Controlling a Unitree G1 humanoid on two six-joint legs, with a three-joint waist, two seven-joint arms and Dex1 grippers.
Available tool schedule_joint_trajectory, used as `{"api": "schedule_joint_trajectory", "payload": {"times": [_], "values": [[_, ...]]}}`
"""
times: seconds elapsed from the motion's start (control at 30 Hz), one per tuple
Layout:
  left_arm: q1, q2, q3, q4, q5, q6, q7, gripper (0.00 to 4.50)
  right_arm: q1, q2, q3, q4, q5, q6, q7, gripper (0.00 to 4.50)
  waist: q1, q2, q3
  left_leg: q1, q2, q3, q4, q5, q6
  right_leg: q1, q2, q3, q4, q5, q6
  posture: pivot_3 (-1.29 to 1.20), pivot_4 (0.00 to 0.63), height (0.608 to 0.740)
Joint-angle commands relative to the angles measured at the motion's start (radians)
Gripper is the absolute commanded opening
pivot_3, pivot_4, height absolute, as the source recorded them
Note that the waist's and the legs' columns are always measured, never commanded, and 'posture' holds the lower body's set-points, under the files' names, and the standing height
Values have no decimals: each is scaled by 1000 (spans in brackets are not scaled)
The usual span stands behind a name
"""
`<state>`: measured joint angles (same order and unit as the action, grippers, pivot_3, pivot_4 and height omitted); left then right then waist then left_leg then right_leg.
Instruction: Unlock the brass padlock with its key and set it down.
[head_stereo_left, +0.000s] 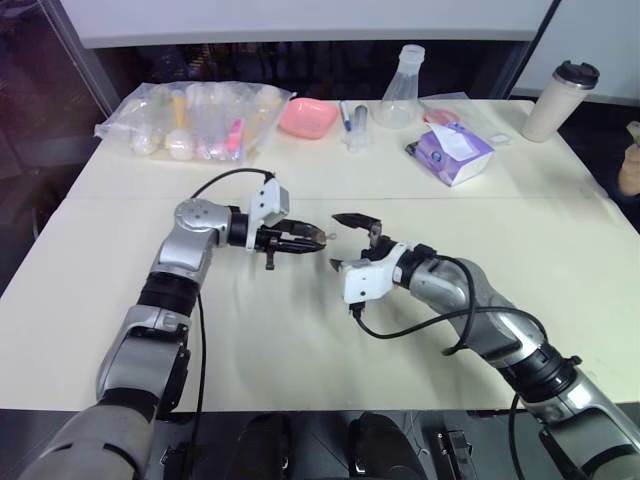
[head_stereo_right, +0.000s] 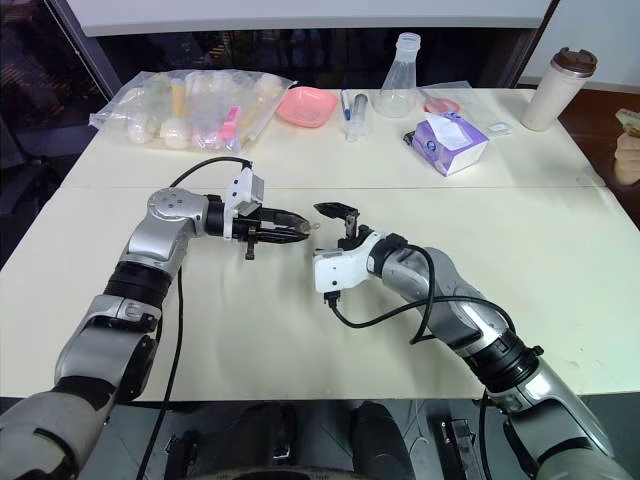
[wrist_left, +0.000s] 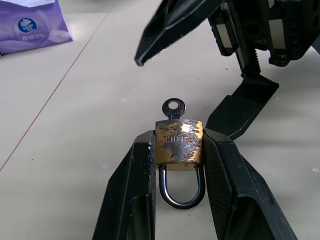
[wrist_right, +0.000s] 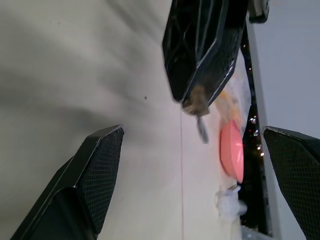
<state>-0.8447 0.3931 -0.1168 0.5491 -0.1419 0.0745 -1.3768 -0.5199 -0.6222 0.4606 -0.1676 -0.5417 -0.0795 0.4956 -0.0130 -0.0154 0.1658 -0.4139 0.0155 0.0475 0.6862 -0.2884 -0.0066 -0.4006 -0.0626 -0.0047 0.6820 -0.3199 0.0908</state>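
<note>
Nearest, our right gripper (head_stereo_left: 348, 240) spread wide, holding nothing. Just beyond, our left gripper (wrist_left: 178, 150) pinches padlock (wrist_left: 178, 148) by its sides above table (head_stereo_left: 300, 340); key (wrist_left: 173, 107) in lock, pointing at right fingers (wrist_left: 170, 20).

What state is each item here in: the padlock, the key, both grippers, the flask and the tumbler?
Padlock: clamped in the left gripper, shackle seated in the body.
Key: in the padlock's keyhole, bow sticking out.
Left gripper: shut on the padlock, held above the table.
Right gripper: open wide, facing the key, empty.
Flask: upright, uncapped.
Tumbler: upright, lid on.
</note>
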Motion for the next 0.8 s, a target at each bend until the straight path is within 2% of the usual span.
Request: {"api": "schedule_joint_trajectory", "payload": {"times": [0.03, 0.27, 0.47, 0.8], "values": [[4, 8, -3, -33, -21, -6, -6, 750, -27, 13, -18, 7, -30, -36, 2, 3672, 1, 0, 0, 0, 0, 0, 0, 0, 0, 0, 0, 0, 0, 0, 0, 0, 150, 715], [14, 13, -14, -51, -20, -8, -2, 750, -28, 24, -31, 20, -52, -68, 16, 150, 0, 0, 0, 0, 0, 0, 0, 0, 0, 0, 0, 0, 0, 0, 0, 0, 150, 715], [22, 12, -26, -72, -12, -28, 14, 750, -24, 43, -40, 3, -34, -55, 60, 64, 0, 0, 0, 0, 0, 0, 0, 0, 0, 0, 0, 0, 0, 0, 0, 0, 150, 715], [38, 12, -79, -90, 71, -258, 80, 750, -26, 96, -46, -33, 125, 148, 332, 64, 1, 0, 0, 0, 0, 0, 0, 0, 0, 0, 0, 0, 0, 0, 0, 0, 150, 715]]}}
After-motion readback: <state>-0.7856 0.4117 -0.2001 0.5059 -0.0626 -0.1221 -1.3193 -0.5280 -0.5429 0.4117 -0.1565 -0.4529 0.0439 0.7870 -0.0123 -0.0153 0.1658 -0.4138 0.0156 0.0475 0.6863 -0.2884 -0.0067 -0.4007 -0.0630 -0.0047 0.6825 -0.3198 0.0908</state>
